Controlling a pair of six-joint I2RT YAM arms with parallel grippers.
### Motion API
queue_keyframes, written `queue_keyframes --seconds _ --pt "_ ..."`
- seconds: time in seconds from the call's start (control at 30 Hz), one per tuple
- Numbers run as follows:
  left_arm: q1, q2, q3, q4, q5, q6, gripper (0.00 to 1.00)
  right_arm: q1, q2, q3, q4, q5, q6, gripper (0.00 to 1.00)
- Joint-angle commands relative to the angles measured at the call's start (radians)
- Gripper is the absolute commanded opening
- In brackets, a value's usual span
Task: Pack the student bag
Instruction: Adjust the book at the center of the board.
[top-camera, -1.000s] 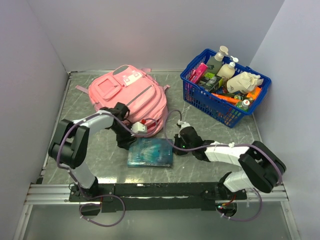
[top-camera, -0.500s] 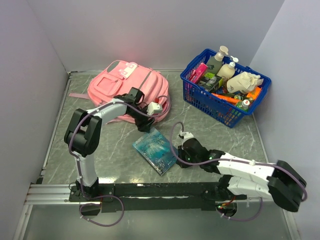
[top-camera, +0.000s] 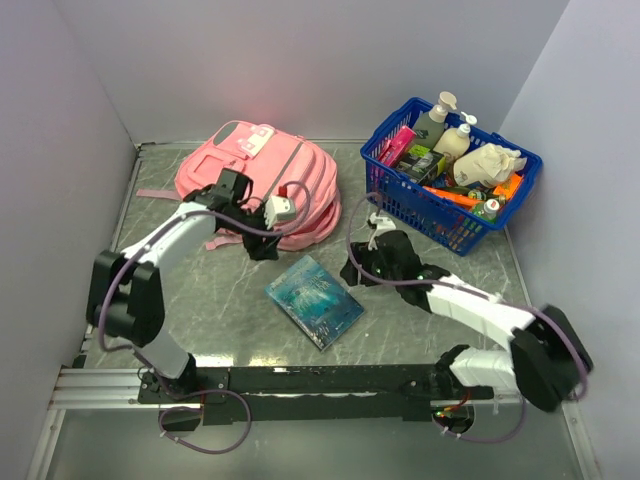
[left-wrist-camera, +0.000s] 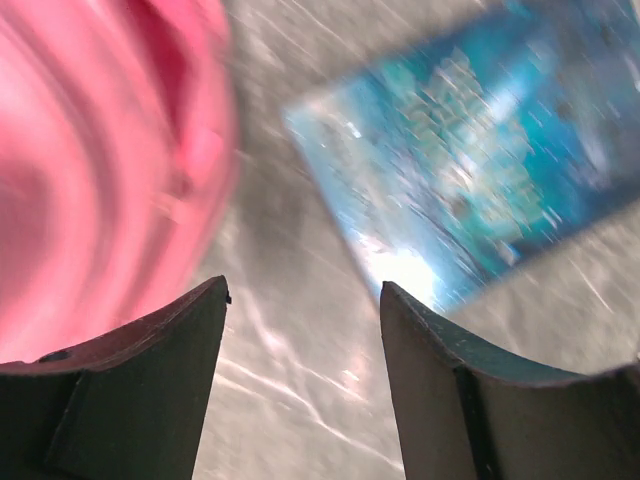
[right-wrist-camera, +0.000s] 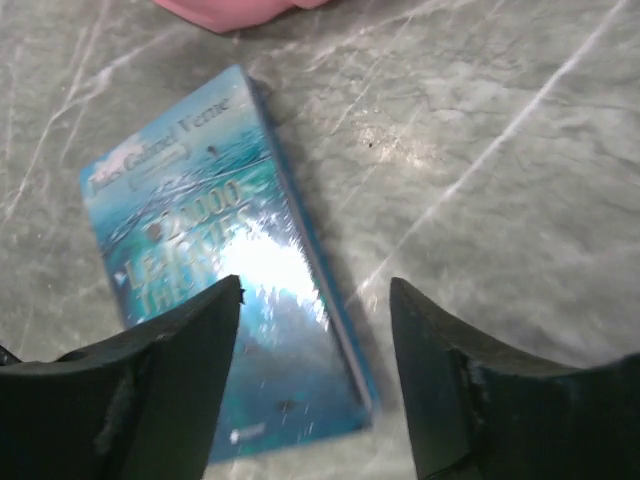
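Observation:
The student bag (top-camera: 250, 175) is a pink backpack lying at the back left of the table; its blurred pink side fills the left of the left wrist view (left-wrist-camera: 90, 160). My left gripper (top-camera: 262, 240) hangs open at the bag's near edge, over bare table (left-wrist-camera: 303, 285), with nothing between its jaws. A teal paperback book (top-camera: 313, 301) lies flat on the table in front of the bag (left-wrist-camera: 480, 150). My right gripper (top-camera: 355, 268) is open just right of the book, beside its upper right edge. The book (right-wrist-camera: 220, 300) touches neither finger.
A blue plastic basket (top-camera: 385, 190) full of bottles and packets stands at the back right. Grey walls close in the left, back and right sides. The marbled tabletop (top-camera: 200, 300) shows between the book and the left arm.
My right gripper has opened, then drawn back and to the right. The book now lies turned on the table. The left gripper has swung leftward along the bag's near edge.

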Motion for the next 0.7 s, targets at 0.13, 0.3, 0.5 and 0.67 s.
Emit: queue_keyframes --seconds 0.13,0.3,0.5,0.67 --pt "-0.061 -0.101 -0.248 -0.005 -0.066 0.065 0.66 -0.126 0.286 -0.064 0.425 -0.396 0.103 0.77" --pt "-0.114 -0.089 -0.317 0.107 -0.120 0.047 0.66 -0.188 0.391 -0.072 0.518 -0.548 0.144 0.79" --pt "-0.149 -0.103 -0.407 0.268 -0.171 0.010 0.68 -0.189 0.472 -0.094 0.603 -0.599 0.163 0.80" --pt "-0.196 -0.075 -0.431 0.368 -0.211 -0.067 0.67 -0.188 0.492 -0.166 0.714 -0.622 0.212 0.77"
